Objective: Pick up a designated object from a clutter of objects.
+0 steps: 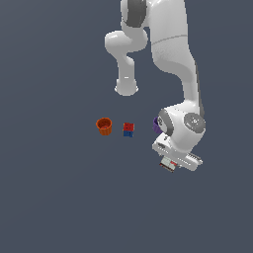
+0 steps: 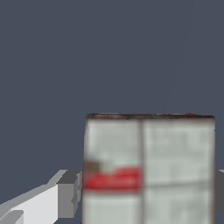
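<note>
The gripper (image 1: pixel 170 165) grips the flat box (image 2: pixel 148 170), its fingers (image 2: pixel 68 194) pressed against the box's sides. The whitish face carries a red stripe. On the counter (image 1: pixel 59 197), the red-and-blue cube (image 1: pixel 128 129) sits between the orange cup (image 1: pixel 104 126) and the purple cup (image 1: pixel 155 124), which is partly hidden behind the wrist.

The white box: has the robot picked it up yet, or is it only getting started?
Reaching looks done: the pincer is down at the box, with a finger against its side in the wrist view. It grips the box. Lifting remains. The orange cup and cube stand apart, untouched.
</note>
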Controlling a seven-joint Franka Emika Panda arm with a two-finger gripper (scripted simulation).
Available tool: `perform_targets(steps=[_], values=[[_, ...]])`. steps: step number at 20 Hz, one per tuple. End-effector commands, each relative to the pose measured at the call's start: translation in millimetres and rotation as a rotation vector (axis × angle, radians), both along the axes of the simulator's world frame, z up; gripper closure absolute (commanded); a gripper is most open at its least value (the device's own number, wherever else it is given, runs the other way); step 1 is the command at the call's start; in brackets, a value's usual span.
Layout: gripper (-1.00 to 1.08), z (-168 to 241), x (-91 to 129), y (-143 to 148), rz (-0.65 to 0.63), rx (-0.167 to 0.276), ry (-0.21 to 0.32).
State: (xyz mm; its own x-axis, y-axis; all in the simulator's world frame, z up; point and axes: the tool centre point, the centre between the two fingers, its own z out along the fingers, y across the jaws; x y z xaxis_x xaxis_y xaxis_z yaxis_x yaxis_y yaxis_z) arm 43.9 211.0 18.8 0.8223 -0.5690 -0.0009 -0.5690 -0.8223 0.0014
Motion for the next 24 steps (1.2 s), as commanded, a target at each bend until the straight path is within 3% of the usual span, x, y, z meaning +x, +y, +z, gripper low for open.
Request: perform_targets(steps=[1, 2, 3, 16, 24], values=[[-0.92, -3, 1, 0, 0.000, 0.001, -0.002], [-0.92, -3, 1, 0, 0.000, 0.001, -0.002], [1.08, -3, 1, 0, 0.000, 0.001, -0.002], [1.08, -1, 1, 0, -0.001, 0.001, -0.002], [1.08, 21, -10, -3, -0.001, 0.001, -0.002]])
